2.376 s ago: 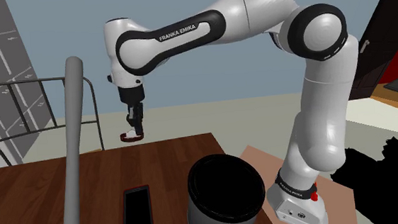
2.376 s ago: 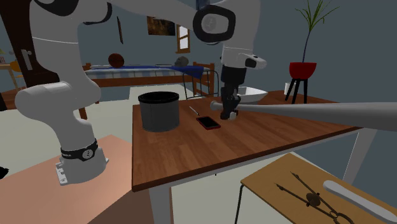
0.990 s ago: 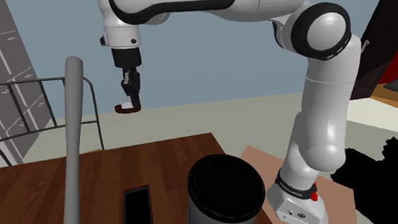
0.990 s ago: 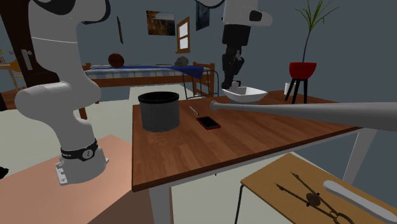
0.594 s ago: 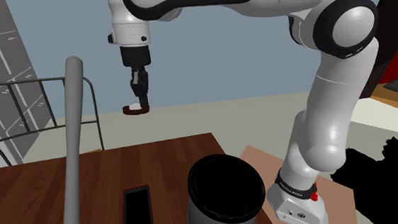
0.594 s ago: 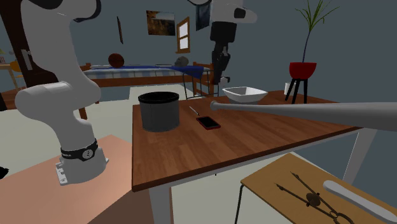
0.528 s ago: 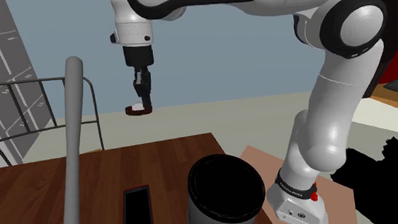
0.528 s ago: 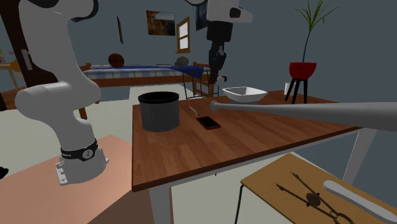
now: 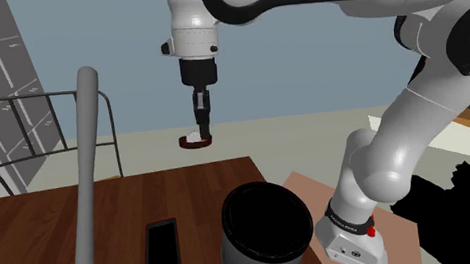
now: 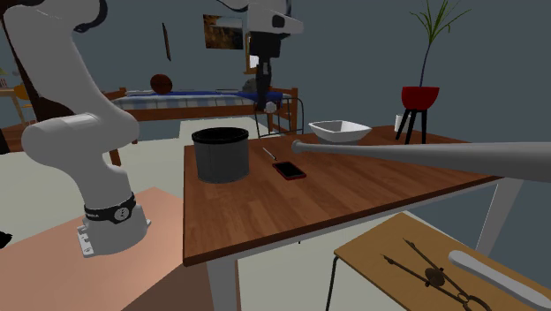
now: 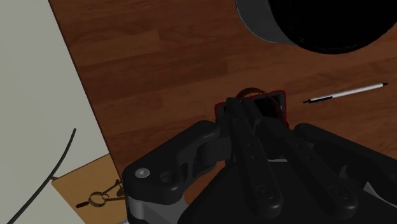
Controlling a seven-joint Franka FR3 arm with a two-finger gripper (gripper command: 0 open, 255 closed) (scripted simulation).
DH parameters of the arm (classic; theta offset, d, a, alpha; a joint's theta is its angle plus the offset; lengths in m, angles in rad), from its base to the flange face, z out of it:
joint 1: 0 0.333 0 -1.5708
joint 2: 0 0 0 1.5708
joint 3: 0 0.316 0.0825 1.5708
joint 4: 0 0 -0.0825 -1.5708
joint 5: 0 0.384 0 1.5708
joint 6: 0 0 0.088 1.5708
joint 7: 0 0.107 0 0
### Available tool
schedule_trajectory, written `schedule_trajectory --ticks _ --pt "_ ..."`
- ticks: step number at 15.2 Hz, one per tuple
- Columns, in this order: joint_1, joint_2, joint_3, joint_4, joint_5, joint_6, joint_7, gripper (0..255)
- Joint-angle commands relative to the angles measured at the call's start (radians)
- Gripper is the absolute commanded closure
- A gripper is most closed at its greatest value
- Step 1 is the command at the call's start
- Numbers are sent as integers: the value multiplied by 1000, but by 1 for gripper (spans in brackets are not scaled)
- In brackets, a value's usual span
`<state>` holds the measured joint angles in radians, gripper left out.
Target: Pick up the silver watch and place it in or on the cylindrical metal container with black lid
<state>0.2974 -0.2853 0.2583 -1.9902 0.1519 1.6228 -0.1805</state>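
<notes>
Hand (image 9: pixel 201 131): black, two-fingered, upper centre of the shoulder view, pointing straight down high over the counter (image 9: pixel 46 222); its fingers are pinched on the watch (image 9: pixel 195 140).
Watch: a small dark-red band with a pale part, hanging in mid-air from the fingertips; the wrist view shows the phone (image 9: pixel 161 247) lying below it.
Container (image 9: pixel 263 234): dark grey cylinder with a black rim, lower centre of the shoulder view, standing on the counter, well apart from the watch.
Phone: black with a red edge, flat on the counter, just left of the container.
Pen (image 11: pixel 343 93): thin, lying near the phone.
Bowl (image 10: pixel 339 131): white, right of centre in the second exterior view.
</notes>
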Motion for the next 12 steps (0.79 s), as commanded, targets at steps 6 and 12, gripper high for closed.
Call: schedule_trajectory --ticks 6,12 --pt "55 -241 29 -184 75 -44 58 255" --pt "114 -435 60 -297 145 -111 125 255"
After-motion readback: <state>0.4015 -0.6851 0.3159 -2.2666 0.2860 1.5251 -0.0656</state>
